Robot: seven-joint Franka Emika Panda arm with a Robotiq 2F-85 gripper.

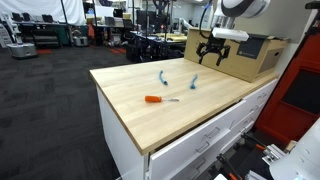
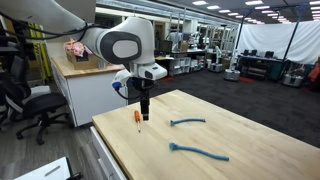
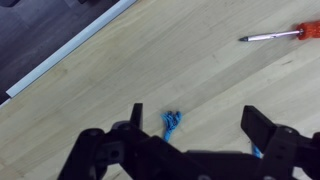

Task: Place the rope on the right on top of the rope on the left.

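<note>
While claw [image 1: 209, 62] hovers open, rope [image 1: 162, 77] apart from rope [image 1: 194, 82]

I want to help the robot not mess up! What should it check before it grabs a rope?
1. Gripper open: ok, the jaws stand wide apart in the wrist view.
2. Gripper empty: ok, nothing sits between the jaws.
3. Ropes not yet stacked: ok, the rope and the other rope lie apart on the table.
4. Lined up over the right one: cannot tell, only a blue rope end shows below.
5. Low enough to grab: not ok, the gripper hangs above the table.
6. Screwdriver out of the way: ok, it lies apart from both ropes.
</note>
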